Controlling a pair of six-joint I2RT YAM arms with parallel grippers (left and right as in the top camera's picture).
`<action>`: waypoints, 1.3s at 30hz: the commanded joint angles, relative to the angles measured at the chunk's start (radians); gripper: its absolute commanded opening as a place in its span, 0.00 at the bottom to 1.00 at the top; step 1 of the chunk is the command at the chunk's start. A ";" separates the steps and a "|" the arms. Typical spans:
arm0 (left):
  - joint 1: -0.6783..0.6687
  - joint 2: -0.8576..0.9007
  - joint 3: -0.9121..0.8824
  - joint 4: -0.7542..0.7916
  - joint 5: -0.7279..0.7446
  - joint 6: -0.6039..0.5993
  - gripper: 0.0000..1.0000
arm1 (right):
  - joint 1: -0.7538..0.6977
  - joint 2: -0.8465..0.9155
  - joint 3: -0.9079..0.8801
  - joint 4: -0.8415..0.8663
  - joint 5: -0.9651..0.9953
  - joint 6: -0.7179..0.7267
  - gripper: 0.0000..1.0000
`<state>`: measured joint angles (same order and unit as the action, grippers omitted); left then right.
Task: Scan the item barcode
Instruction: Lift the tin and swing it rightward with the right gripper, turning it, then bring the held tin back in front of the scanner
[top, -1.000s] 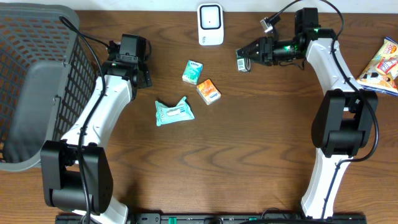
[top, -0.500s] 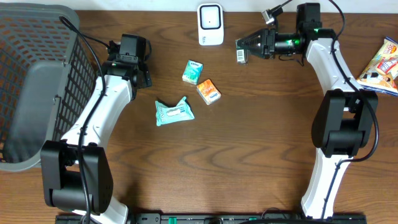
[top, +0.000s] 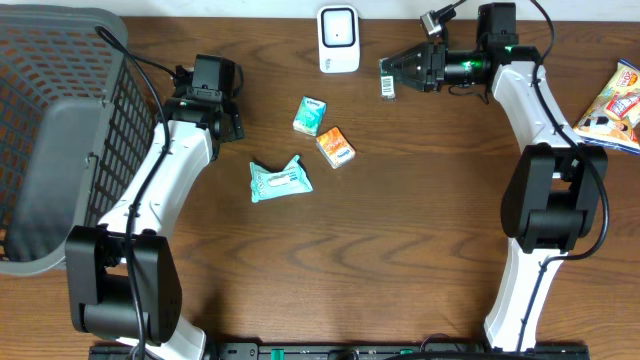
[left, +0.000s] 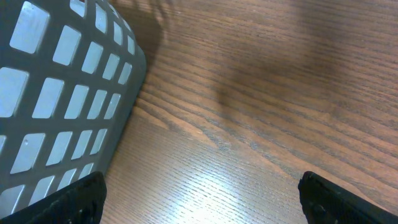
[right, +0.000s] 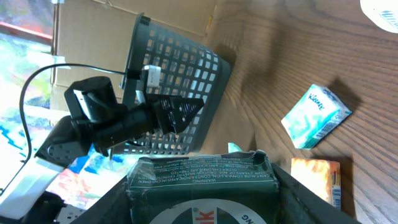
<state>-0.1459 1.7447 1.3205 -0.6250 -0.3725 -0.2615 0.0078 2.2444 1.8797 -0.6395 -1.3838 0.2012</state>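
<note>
A white barcode scanner stands at the table's back edge. Just right of it my right gripper is shut on a dark green packet, held above the table with a white barcode label showing from overhead. In the right wrist view the green packet fills the space between the two black fingers, small warning print along its upper part. My left gripper hovers beside the basket, open, with only bare wood between its fingertips.
A grey mesh basket fills the left side. A Kleenex pack, an orange pack and a teal wipes packet lie mid-table. A snack bag sits at the right edge.
My right gripper carried the green packet slightly up, then held still. The left arm has not moved.
</note>
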 joint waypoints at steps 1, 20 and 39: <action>0.001 -0.004 0.012 -0.003 -0.013 0.005 0.98 | 0.011 -0.029 0.018 0.006 -0.032 0.008 0.43; 0.001 -0.004 0.012 -0.003 -0.013 0.005 0.98 | 0.208 -0.028 0.018 -0.044 1.261 0.006 0.45; 0.001 -0.004 0.012 -0.003 -0.013 0.005 0.98 | 0.407 0.000 -0.068 -0.002 1.978 -0.007 0.47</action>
<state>-0.1459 1.7447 1.3205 -0.6250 -0.3721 -0.2615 0.4137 2.2448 1.8107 -0.6556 0.4786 0.1791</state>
